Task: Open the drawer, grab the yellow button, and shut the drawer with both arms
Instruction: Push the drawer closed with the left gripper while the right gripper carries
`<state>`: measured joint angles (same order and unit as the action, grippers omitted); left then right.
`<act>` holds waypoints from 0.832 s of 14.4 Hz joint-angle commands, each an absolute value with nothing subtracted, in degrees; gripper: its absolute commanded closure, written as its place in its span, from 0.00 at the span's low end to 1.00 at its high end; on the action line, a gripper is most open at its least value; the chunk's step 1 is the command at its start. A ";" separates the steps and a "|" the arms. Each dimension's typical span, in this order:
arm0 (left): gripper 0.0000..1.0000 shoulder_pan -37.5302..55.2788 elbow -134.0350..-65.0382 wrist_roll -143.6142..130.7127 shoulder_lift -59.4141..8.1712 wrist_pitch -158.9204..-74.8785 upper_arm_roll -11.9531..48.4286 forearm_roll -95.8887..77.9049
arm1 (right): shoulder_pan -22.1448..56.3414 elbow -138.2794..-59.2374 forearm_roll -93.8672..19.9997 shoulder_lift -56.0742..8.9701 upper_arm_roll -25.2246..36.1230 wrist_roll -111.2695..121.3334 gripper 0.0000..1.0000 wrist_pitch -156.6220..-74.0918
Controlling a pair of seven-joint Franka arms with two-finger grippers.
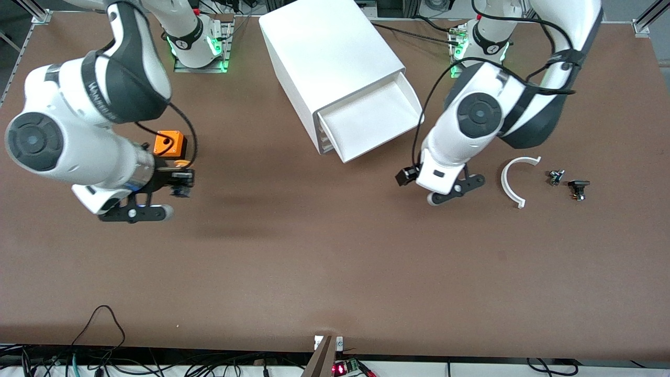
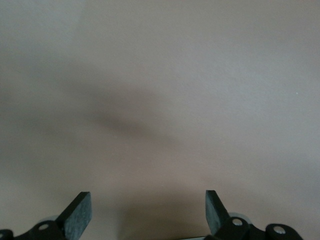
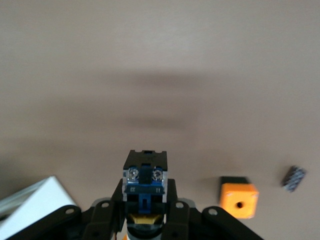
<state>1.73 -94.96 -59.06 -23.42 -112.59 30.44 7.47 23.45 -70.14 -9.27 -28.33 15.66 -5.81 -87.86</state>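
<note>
My right gripper [image 1: 179, 179] is shut on the button [image 1: 181, 164] and holds it above the table beside the orange box [image 1: 170, 143]. In the right wrist view the button [image 3: 144, 182] sits between the fingers of that gripper [image 3: 145, 196], dark blue body outward, orange-yellow cap toward the palm. The white cabinet [image 1: 330, 57] stands mid-table with its drawer [image 1: 372, 121] drawn out; the drawer looks empty. My left gripper [image 1: 414, 177] is open and empty over bare table beside the drawer; the left wrist view shows it [image 2: 147, 210] with only table below.
A white curved piece [image 1: 515, 180] and two small dark parts [image 1: 556, 177] [image 1: 578, 188] lie toward the left arm's end. The right wrist view shows the orange box [image 3: 239, 200], a small flat black part [image 3: 294, 178] and a white cabinet corner [image 3: 30, 205].
</note>
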 commanded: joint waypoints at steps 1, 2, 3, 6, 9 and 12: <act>0.00 3.50 -99.57 -65.46 -21.88 -116.37 30.50 10.46 | 24.26 -78.55 -8.61 -25.93 21.51 4.01 1.00 -93.40; 0.00 4.73 -99.75 -66.87 -21.80 -116.28 30.50 10.46 | 24.17 -81.01 -8.70 -25.93 23.53 7.61 1.00 -96.30; 0.00 5.36 -100.45 -67.32 -21.54 -116.28 30.67 10.46 | 24.17 -83.12 -8.79 -25.93 25.03 11.04 1.00 -99.11; 0.00 4.49 -102.56 -67.59 -21.45 -116.02 35.05 10.11 | 22.59 -87.88 -9.05 -26.28 26.10 13.71 1.00 -104.14; 0.00 4.22 -103.27 -68.20 -21.36 -115.58 38.75 8.79 | 19.96 -93.93 -9.14 -26.46 26.10 17.03 1.00 -111.68; 0.00 4.04 -104.67 -69.08 -21.27 -115.58 41.56 5.99 | 19.33 -99.31 -9.58 -27.94 25.93 18.02 1.00 -121.26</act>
<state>5.11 -102.25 -68.55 -23.21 -115.48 39.46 8.44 19.41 -95.24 -9.22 -28.36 26.45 16.93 -116.13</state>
